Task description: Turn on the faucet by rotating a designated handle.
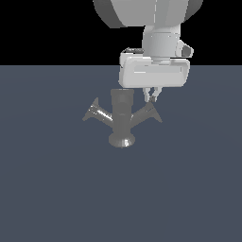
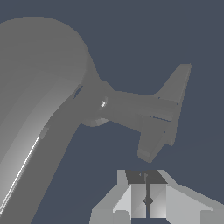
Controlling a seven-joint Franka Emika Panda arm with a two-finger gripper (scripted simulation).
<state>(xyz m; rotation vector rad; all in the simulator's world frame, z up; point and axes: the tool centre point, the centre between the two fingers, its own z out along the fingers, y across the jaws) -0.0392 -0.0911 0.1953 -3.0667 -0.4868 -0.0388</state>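
The grey faucet (image 1: 122, 116) stands upright on its flared round base at the middle of the exterior view. Its designated handle (image 1: 147, 112), a dull grey cone arm, splays toward the exterior view's right. The twin arm (image 1: 97, 113) with a bright streak splays toward the left. My gripper (image 1: 151, 97) hangs just above the designated handle's flared end, with its fingers together and nothing between them. In the wrist view the handle (image 2: 148, 111) runs out from the big stem (image 2: 39, 87), and the gripper (image 2: 148, 199) is shut, apart from the handle's flared end.
The faucet stands on a flat dark blue-grey floor (image 1: 189, 189) with a black backdrop behind. No other objects show around it.
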